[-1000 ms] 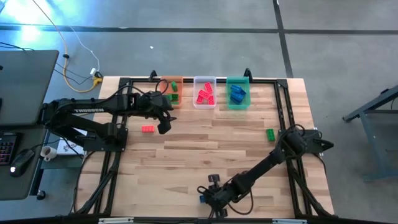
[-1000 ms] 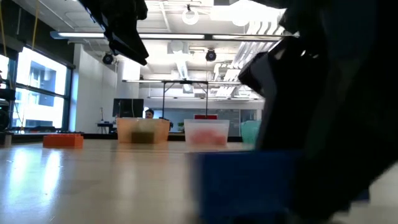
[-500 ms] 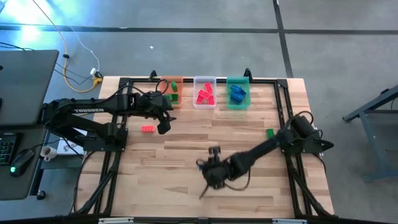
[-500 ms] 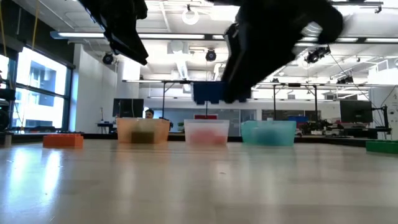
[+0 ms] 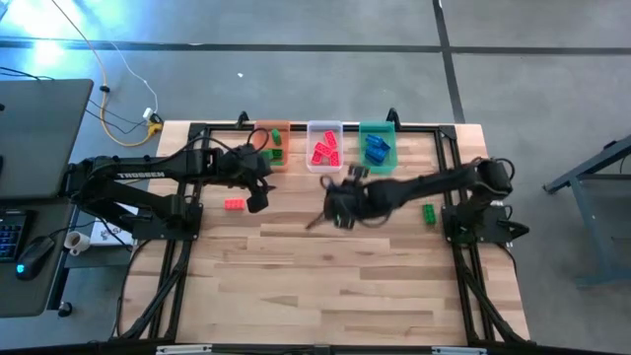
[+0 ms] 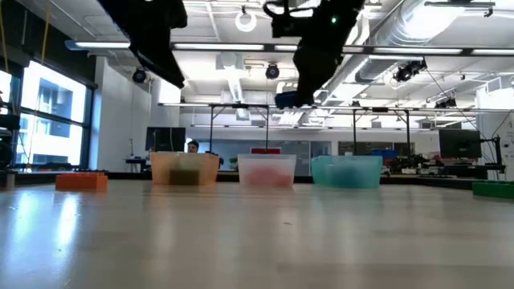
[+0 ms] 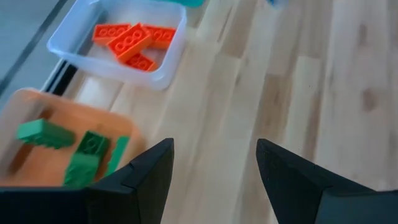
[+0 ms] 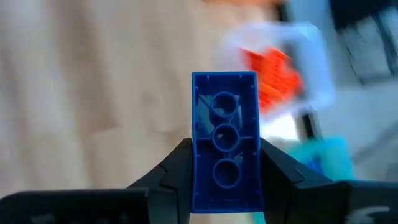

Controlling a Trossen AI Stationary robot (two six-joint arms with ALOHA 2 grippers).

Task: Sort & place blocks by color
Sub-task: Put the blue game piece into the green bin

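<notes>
Right gripper [image 5: 340,204] has carried blue block [image 8: 224,142] up near bins, clamped; drop next. Left gripper [image 7: 214,163] spread, empty.

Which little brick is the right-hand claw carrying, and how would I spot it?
Start at the three tubs along the far edge of the wooden table. Just in front of the middle one, the right claw hangs above the tabletop, shut on a blue brick. It is the only brick in the air; the others lie in tubs or on the wood.
</notes>
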